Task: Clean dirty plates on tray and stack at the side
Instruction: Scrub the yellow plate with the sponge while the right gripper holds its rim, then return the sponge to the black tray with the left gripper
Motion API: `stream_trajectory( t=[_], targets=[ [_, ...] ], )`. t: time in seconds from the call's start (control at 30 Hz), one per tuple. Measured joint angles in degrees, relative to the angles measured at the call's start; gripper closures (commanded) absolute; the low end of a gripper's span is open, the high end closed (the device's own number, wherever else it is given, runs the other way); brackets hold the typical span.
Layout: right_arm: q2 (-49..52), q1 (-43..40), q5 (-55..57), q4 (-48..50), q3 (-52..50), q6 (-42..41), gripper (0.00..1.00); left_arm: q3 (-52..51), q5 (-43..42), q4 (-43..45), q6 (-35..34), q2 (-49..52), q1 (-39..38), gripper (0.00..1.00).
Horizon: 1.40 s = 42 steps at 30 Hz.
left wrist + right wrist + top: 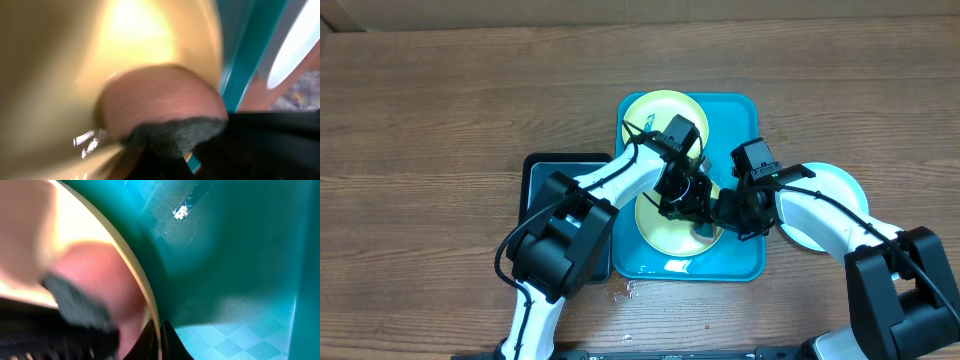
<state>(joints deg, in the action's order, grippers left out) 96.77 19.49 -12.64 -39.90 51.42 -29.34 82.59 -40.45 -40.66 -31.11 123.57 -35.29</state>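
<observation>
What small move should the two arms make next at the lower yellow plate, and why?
Probably wipe the sponge across the lower yellow plate. The left claw and right claw meet over this plate on the tray, the sponge lies against it, and the blurred wrist views do not show it clean.

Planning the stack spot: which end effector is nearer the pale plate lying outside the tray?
Right. The right end effector sits over the tray, toward the pale plate; the left end effector is farther across the tray.
</observation>
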Motion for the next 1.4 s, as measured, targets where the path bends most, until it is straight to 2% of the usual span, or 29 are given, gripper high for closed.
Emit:
stream_trajectory(
  t=[0.13,0.33,0.7,0.83,1.03,1.17,1.27,1.4],
  targets=[
    [0.0,0.0,0.0,0.0,0.0,0.0,0.96,0.0,0.6,-5.1,0.7,0.0,0.5,0.95],
    [0.0,0.0,0.0,0.1,0.0,0.0,0.96,0.2,6.4,-12.8,0.9,-0.2,2.9,0.96],
    [0.0,0.0,0.0,0.0,0.0,-0.1,0.96,0.0,30.8,-18.1,0.6,-6.5,6.2,0.96],
    [0.0,0.0,0.0,0.0,0.0,0.0,0.96,-0.2,33.8,-18.1,0.6,-9.7,6.4,0.96],
    [0.0,0.0,0.0,0.0,0.0,0.0,0.96,-0.5,34.1,-21.2,0.6,-16.4,6.6,0.96],
    [0.0,0.0,0.0,-0.1,0.0,0.0,0.96,-0.6,35.7,-26.2,0.6,-24.8,7.6,0.96],
    [0.0,0.0,0.0,-0.1,0.0,0.0,0.96,-0.6,40.5,-31.0,0.6,-32.6,9.9,0.96],
    [0.0,0.0,0.0,0.0,0.0,0.0,0.96,-0.8,47.8,-34.8,0.5,-37.8,12.8,0.96]
  ],
)
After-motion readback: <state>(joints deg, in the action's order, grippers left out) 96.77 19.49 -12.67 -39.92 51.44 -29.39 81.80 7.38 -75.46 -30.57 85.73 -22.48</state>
